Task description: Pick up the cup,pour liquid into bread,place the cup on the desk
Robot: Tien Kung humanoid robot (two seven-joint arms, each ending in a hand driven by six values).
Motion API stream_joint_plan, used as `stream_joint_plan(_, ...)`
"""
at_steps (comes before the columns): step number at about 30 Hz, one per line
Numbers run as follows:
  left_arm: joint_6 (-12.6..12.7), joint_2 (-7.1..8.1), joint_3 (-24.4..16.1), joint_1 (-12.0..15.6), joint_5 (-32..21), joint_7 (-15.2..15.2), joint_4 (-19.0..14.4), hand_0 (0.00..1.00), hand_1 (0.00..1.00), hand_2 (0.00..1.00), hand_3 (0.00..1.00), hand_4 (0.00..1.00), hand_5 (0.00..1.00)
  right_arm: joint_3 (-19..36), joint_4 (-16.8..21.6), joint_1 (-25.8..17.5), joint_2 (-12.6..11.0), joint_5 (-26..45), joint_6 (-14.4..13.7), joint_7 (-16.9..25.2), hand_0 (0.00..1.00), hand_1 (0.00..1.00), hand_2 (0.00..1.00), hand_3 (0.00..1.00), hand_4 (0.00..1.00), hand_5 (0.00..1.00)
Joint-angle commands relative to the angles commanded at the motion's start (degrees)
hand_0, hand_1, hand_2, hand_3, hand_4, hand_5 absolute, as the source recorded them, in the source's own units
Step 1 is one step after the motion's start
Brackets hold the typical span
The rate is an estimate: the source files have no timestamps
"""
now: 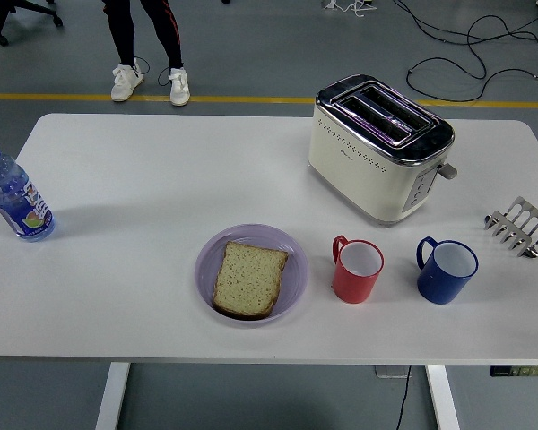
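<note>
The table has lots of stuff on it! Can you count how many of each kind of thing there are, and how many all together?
Cups: 2, a red cup and a blue cup
Plates: 1, the purple plate
Bread slices: 1, the bread on the plate
Toasters: 1, the toaster
Water bottles: 1, the bottle
Toast racks: 1, the metal rack
Total: 7

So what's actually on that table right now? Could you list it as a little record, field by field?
table: white table
bread: one slice lying on a purple plate
cups: red cup beside the plate, blue cup to its right, both upright
toaster: cream toaster behind the cups
rack: metal toast rack at the right edge
bottle: water bottle at the left edge
robot hands: none in view
person: legs and white shoes beyond the table
</note>
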Motion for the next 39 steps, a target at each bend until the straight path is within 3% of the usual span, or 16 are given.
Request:
stream_joint_plan(7,0.2,0.0,0.6,0.9,-0.7,-0.1,0.0,0.658,0.693,0.71,0.592,0.296,0.893,-6.0,3.3,-3.7,0.6,-16.8,-4.4,2.0,0.918,0.862,0.946,0.96,0.969,0.173)
stream_joint_plan(15,0.4,0.0,0.1,-0.6,-0.3,0.1,0.0,0.658,0.693,0.71,0.591,0.297,0.894,-10.1,3.4,-5.4,3.0,-35.7,-10.5,7.1,0.943,0.871,0.95,0.998,0.984,0.15)
stream_joint_plan(18,0.5,0.0,-0.2,-0.1,-0.1,0.1,0.0,0.658,0.692,0.711,0.591,0.297,0.891,-11.4,2.9,-6.4,3.4,-41.9,-11.4,8.7,0.945,0.871,0.954,0.998,0.99,0.151)
stream_joint_plan(28,0.3,0.0,0.4,1.3,-0.5,0.1,0.0,0.658,0.693,0.712,0.591,0.297,0.891,-16.6,3.8,-10.2,4.3,-38.5,-11.8,11.9,0.95,0.874,0.952,0.998,0.989,0.158)
stream_joint_plan(39,0.3,0.0,0.6,1.8,-0.3,0.2,0.0,0.658,0.693,0.711,0.591,0.297,0.894,-19.0,-0.7,-10.7,5.6,-36.4,-13.4,12.8,0.951,0.875,0.949,0.998,0.998,0.16)
